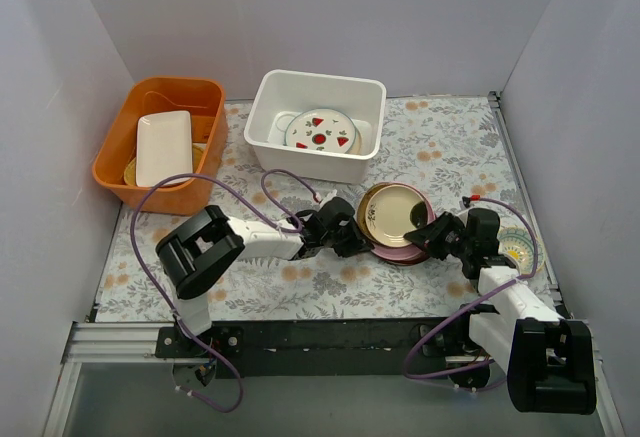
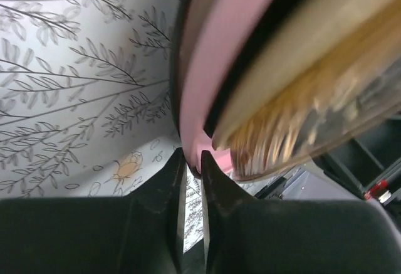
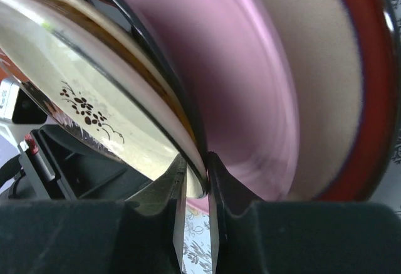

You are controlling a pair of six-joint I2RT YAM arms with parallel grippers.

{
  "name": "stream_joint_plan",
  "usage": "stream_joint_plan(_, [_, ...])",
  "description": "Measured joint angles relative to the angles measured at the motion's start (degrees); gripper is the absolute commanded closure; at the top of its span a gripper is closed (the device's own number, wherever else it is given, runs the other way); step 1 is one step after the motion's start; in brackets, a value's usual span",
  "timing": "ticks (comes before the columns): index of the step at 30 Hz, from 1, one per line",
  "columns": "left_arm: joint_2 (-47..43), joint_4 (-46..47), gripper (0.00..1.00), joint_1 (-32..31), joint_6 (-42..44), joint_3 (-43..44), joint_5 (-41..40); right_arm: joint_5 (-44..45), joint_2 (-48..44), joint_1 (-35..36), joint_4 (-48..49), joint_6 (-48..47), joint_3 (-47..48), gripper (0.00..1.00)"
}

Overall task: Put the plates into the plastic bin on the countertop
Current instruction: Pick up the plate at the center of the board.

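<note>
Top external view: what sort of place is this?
Probably a staged kitchen counter in a test cell: plain panel walls enclose the fern-printed countertop, with stacked plates, a white plastic bin and an orange tub.

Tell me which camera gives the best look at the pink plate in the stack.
Right wrist: the pink plate fills much of the frame, its inner face exposed beneath the tilted cream plate. Left wrist shows only its rim edge-on; top external shows just a pink sliver under the stack.
</note>
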Motion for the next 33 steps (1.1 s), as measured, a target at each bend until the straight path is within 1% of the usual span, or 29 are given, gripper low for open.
stream_joint_plan(8, [-0.76,-3.52,1.00,0.85,-0.15,0.92,-1.88,-1.27,-0.02,-0.17,-0.13,-0.28,0.00,0.96])
stream_joint_plan(15, [-1.33,-11.08,1.00,0.85,3.89,4.37,-3.37,-1.70,-0.15,-0.20,-0.33,-0.87,0.00,0.96])
stream_joint_plan(18, [-1.40,-13.94,1.00,0.87,5.66,5.97,-3.67,-1.81,-0.70,-0.24,-1.03,-1.18,0.00,0.94])
stream_joint_plan(22, [-1.40,-19.12,1.00,0.92,8.79,9.14,-4.26,-1.86,-1.66,-0.28,-2.64,-1.73,0.31,0.86])
stream_joint_plan(28, [-1.40,-26.67,1.00,0.96,13.18,13.86,-4.96,-2.03,-3.23,-1.29,-6.45,-3.85,2.23,0.85])
stream_joint_plan(33, [-1.40,-29.88,1.00,0.96,15.13,15.87,-4.96,-2.86,-3.54,-1.75,-7.63,-4.48,2.45,0.84])
